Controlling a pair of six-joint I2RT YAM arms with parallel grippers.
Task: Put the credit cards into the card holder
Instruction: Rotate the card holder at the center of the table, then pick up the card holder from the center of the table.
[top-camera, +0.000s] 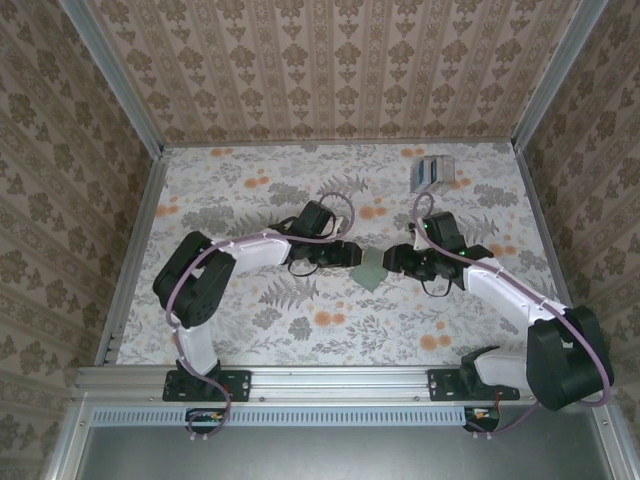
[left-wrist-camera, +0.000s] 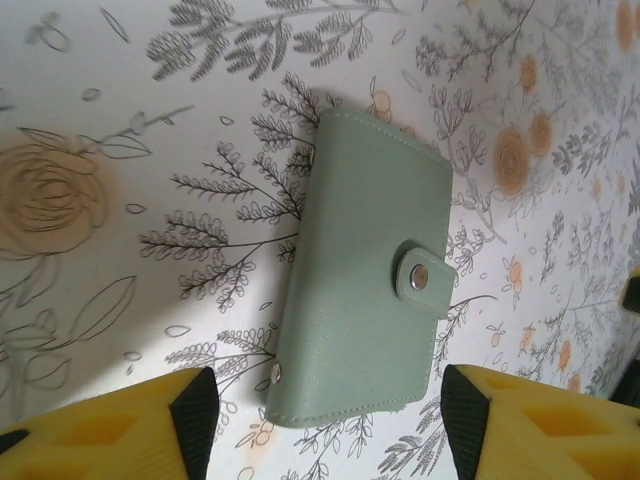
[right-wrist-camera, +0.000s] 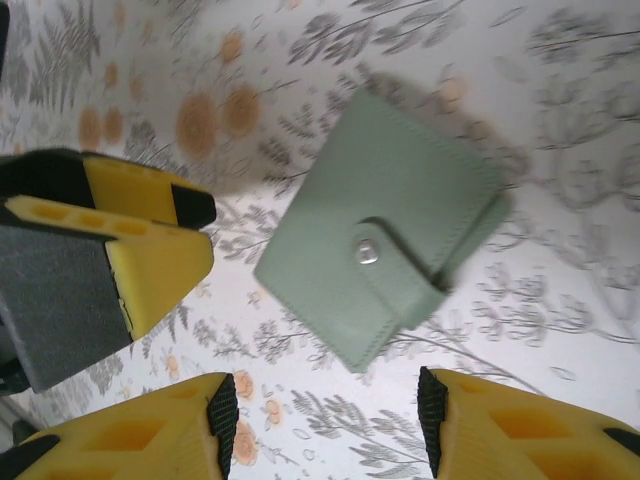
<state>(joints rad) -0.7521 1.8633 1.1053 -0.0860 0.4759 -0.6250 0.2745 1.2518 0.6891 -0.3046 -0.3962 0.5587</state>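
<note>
Pale green stitched-leather snap-tab wallet (left-wrist-camera: 365, 270) laid flat and closed on floral cloth (top-camera: 250, 190), mid-table. Left gripper (top-camera: 350, 255) and right gripper (top-camera: 392, 258) set either side, jaws wide, nothing gripped. Silvery-grey striped rack (top-camera: 430, 172) seen far right.

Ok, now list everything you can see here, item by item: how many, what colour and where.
card holder: one, pale green, snap tab shut, lying flat mid-table between the two tools
credit cards: what looks like a small stack, count unclear, grey and blue, far right of the table
tablecloth: one, white with grey leaves and orange flowers, covering the table
walls: three, beige with a damask pattern, around the table
frame rail: one, silver, along the near edge
left arm: one, white and black, reaching to the centre
right arm: one, white and black, reaching to the centre
left tool: one, yellow and black, open, left of the card holder
right tool: one, yellow and black, open, right of it
</note>
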